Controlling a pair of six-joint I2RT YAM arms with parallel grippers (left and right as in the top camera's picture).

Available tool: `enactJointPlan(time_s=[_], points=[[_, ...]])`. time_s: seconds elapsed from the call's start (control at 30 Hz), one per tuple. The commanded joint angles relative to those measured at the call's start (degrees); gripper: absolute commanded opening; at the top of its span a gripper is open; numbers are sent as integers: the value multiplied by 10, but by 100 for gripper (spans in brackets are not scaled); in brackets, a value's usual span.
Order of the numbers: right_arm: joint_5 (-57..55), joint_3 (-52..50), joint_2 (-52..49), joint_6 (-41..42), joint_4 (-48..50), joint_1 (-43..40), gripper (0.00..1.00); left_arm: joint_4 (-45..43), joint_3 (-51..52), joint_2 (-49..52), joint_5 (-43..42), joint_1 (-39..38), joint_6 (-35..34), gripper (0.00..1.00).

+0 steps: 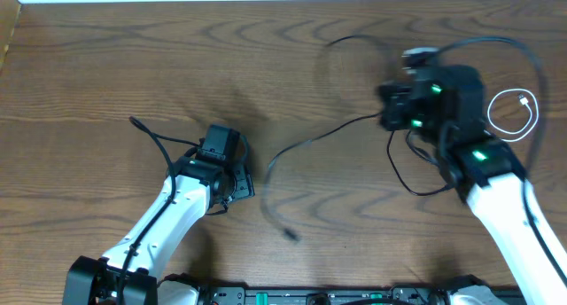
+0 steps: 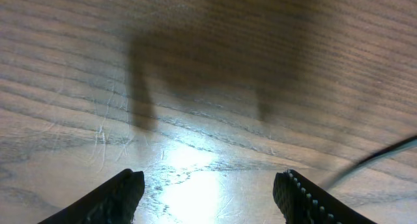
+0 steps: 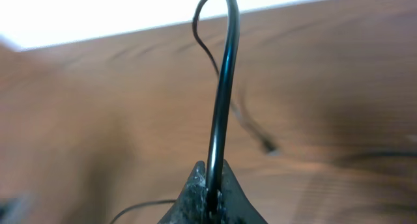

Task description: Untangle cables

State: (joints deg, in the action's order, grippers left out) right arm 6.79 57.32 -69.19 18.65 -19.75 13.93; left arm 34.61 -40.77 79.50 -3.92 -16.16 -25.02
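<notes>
The wooden surface fills every view. The left arm and the right arm both reach in from the near edge, the right one showing green lights at its wrist.

The left jaws stand wide apart, low over bare wood, with nothing between them. Their two dark fingers frame a bright patch of reflected light. A thin dark cord crosses the wood just outside the right-hand finger; which cord it is cannot be told.

The right jaws are closed on a black cable, pinched at their tips. It rises from them in a tall arch and drops away behind. In the overhead view the black cable runs from the right jaws toward the left jaws, bends down in the space between the two, and ends in a small plug lying apart from both.

Another black cable curves on the surface just on the near side of the right jaws, close to the arm.

The white cable lies in a small loop beyond the right jaws, on the side away from the left jaws, touching neither.
</notes>
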Motion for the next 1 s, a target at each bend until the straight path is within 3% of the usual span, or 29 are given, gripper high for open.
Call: enactJointPlan(time_s=[0.0, 0.1, 0.2, 0.7, 0.97], points=[[-273, 2, 47, 3, -28, -28, 1, 3, -3, 2, 12, 2, 10, 70], [-348, 2, 74, 60, -73, -58, 1, 3, -3, 2, 12, 2, 10, 70], [-332, 2, 79, 97, -106, -83, 1, 2, -3, 2, 12, 2, 10, 70], [-211, 1, -4, 94, -133, -94, 1, 1, -3, 2, 12, 2, 10, 70], [-54, 1, -32, -66, -101, -94, 1, 1, -3, 2, 12, 2, 10, 70]])
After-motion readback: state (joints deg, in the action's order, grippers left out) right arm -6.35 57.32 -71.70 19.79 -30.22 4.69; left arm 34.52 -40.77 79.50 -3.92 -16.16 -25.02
